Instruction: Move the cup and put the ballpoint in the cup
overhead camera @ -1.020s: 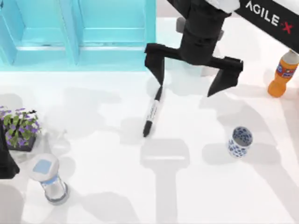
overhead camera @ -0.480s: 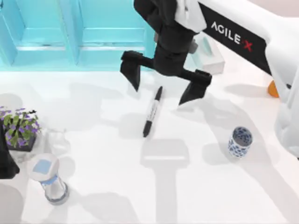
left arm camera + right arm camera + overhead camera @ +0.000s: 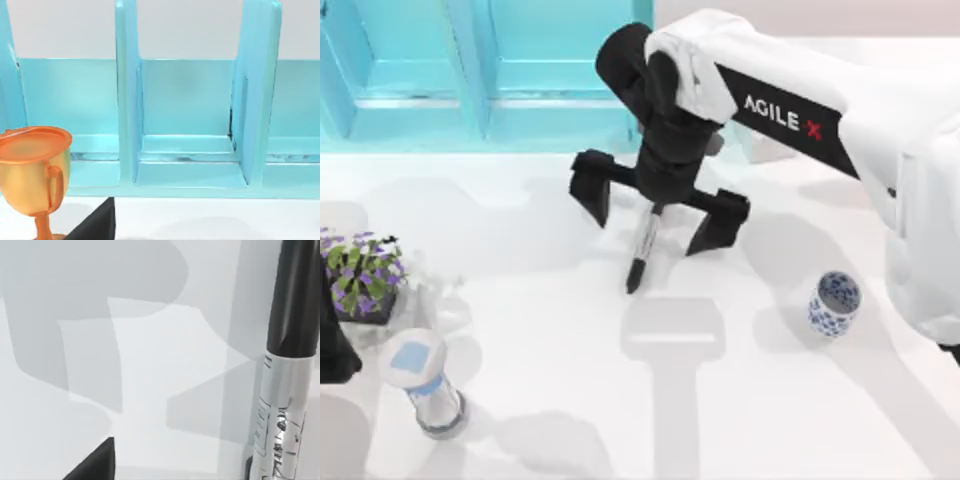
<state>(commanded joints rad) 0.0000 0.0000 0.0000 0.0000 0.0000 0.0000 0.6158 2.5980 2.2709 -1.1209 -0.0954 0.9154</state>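
The ballpoint (image 3: 641,252) lies on the white table near the middle, black with a pale printed barrel, its length running near to far. My right gripper (image 3: 654,206) hangs open right over its far end, one finger (image 3: 590,188) on each side of the pen and apart from it. The right wrist view looks down on the ballpoint (image 3: 287,365) from close up, with one black fingertip (image 3: 95,462) at the edge. The cup (image 3: 834,303), white with a blue pattern, stands upright to the right of the pen. My left arm (image 3: 334,345) is parked at the table's left edge.
A teal shelf unit (image 3: 490,70) runs along the back left. A potted purple plant (image 3: 362,275) and a clear hourglass-like jar (image 3: 425,385) stand at the left. An orange trophy (image 3: 32,170) stands before the shelf in the left wrist view.
My right arm has swung left and come down over the ballpoint's far end, fingers still spread. The pen and cup have not moved. The arm now covers the orange bottle.
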